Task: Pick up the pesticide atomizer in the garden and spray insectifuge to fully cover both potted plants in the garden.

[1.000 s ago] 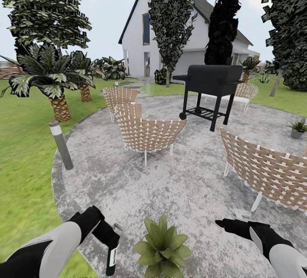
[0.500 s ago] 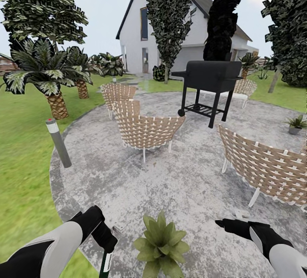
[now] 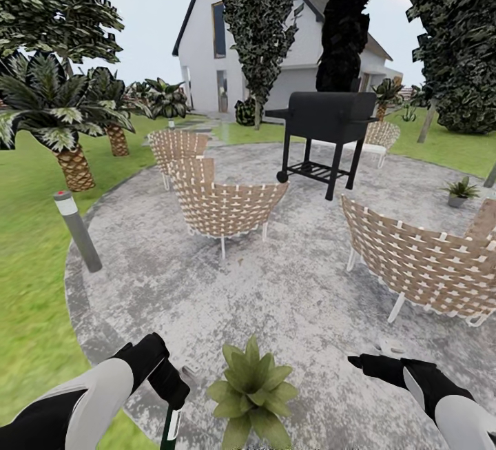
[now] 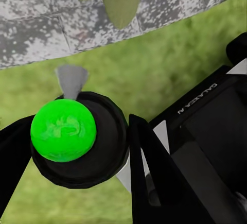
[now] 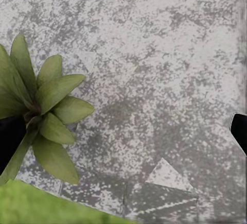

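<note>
The left pincer (image 3: 172, 405) pinches the dark, green-headed pesticide atomizer (image 4: 77, 139), held upright; the nearest light-green rosette potted plant (image 3: 251, 395) sits just right of it, nearer than the right pincer (image 3: 358, 362), whose grip I cannot tell.

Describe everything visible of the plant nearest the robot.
The near plant is a low rosette of broad, pointed, light-green leaves, upright, its pot hidden beneath them. It stands on the grey patio by the lawn edge, between the left gripper, which holds the atomizer, and the right gripper. Nothing touches it. Its leaves also show in the right wrist view.
</note>
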